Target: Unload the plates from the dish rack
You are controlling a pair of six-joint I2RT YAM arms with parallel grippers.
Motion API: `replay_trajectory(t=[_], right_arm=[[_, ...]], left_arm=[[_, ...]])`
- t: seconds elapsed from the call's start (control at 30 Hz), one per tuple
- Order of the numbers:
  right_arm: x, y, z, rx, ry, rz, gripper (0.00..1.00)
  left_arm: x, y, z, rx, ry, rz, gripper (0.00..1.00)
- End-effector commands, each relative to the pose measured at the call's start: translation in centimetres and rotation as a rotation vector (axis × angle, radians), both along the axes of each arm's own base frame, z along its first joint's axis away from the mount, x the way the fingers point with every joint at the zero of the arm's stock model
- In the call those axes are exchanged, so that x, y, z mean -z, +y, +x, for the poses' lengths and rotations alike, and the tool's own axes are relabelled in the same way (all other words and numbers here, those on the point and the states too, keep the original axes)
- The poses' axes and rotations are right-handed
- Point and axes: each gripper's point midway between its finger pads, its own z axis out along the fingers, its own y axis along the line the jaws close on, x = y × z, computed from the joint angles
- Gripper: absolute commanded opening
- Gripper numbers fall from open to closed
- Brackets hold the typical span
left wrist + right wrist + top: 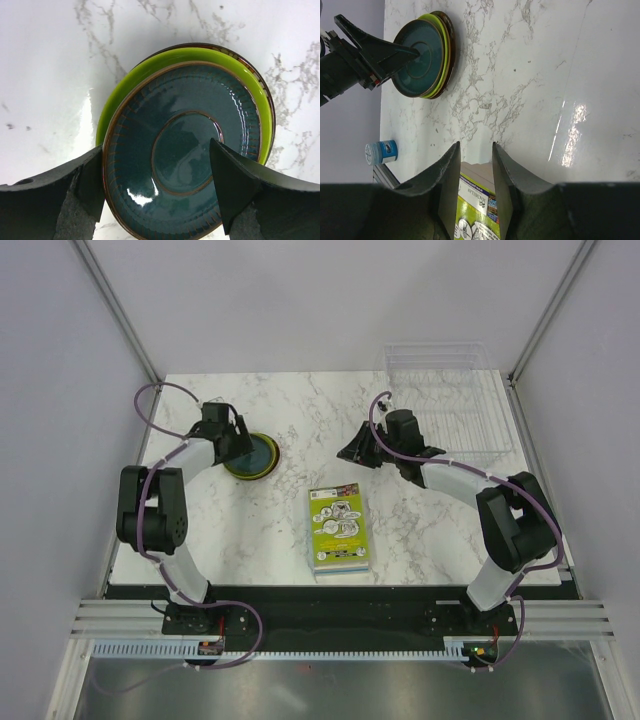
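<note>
The three plates lie stacked on the surface at the left, and the dish rack looks bare. The left gripper spreads wide at the teal top plate, gripping nothing. It should back out to the left, as one finger is under the top plate's rim. The right gripper hovers half-open and empty.

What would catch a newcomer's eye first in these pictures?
A stack of three plates sits on the left of the marble table, teal on top, lime green beneath, with the open left pincer right at it. Far right, the clear dish rack holds no plates, and a lime-green book lies near the middle.
</note>
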Motion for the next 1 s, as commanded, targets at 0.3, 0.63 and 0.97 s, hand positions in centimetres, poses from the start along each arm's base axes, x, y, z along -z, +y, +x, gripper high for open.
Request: replay_trajectory(t=[0.3, 0.63, 0.97], right_arm=[[-1.2, -0.1, -0.2, -0.010, -0.039, 0.022, 0.39], [-1.1, -1.2, -0.2, -0.004, -0.060, -0.063, 0.39], [-6.3, -11.6, -1.2, 0.226, -0.288, -0.524, 0.98]], left_arm=[[-5.0, 3.7, -0.1, -0.077, -0.045, 0.195, 0.84], [-8.5, 2.4, -0.9, -0.039, -0.119, 0.127, 0.86], [-21.5, -6.1, -5.6, 0.240, -0.490, 0.017, 0.99]])
